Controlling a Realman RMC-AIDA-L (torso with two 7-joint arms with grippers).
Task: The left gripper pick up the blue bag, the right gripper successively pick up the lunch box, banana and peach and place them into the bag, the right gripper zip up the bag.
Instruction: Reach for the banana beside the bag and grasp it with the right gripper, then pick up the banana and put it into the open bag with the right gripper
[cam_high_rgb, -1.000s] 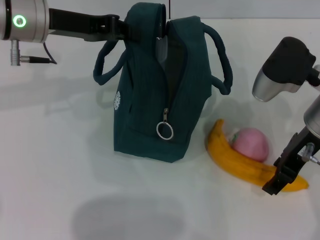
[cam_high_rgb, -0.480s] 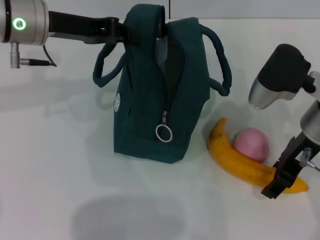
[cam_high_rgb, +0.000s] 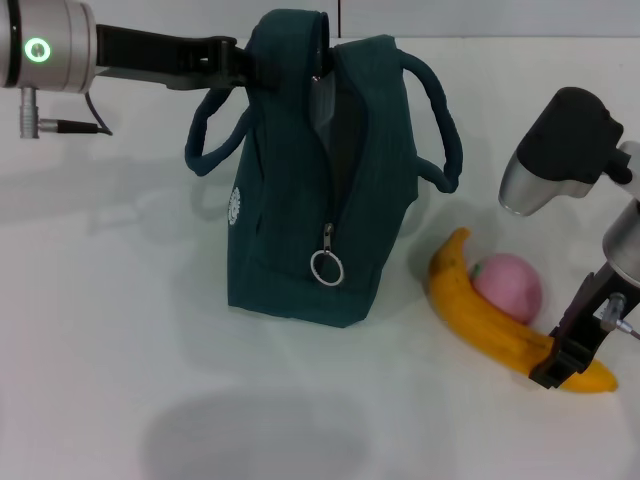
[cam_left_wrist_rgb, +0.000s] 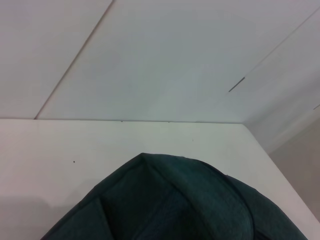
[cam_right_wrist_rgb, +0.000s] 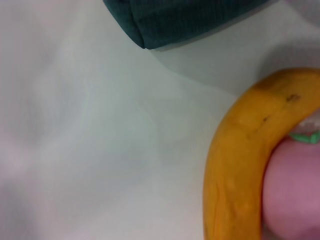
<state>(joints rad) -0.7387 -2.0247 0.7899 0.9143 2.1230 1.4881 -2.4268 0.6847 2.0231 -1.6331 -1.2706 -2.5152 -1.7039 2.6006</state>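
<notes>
The blue bag (cam_high_rgb: 290, 200) stands upright on the white table, its zipper open and the ring pull (cam_high_rgb: 327, 267) hanging low. My left gripper (cam_high_rgb: 248, 55) is shut on the bag's top edge; the bag also shows in the left wrist view (cam_left_wrist_rgb: 175, 205). The banana (cam_high_rgb: 490, 320) lies to the right of the bag with the peach (cam_high_rgb: 510, 285) nestled in its curve. My right gripper (cam_high_rgb: 565, 362) is closing on the banana's near end. The right wrist view shows the banana (cam_right_wrist_rgb: 235, 165), the peach (cam_right_wrist_rgb: 295, 195) and a bag corner (cam_right_wrist_rgb: 190, 20). The lunch box is out of view.
The white table (cam_high_rgb: 120, 300) stretches left of and in front of the bag. A black and silver joint of my right arm (cam_high_rgb: 560, 150) hangs above the fruit at the right. The bag's right handle (cam_high_rgb: 440, 120) loops out toward it.
The banana has shifted a little to the right, its far tip swinging up and away from the bag, and the peach moved with it. The bag and left arm are still.
</notes>
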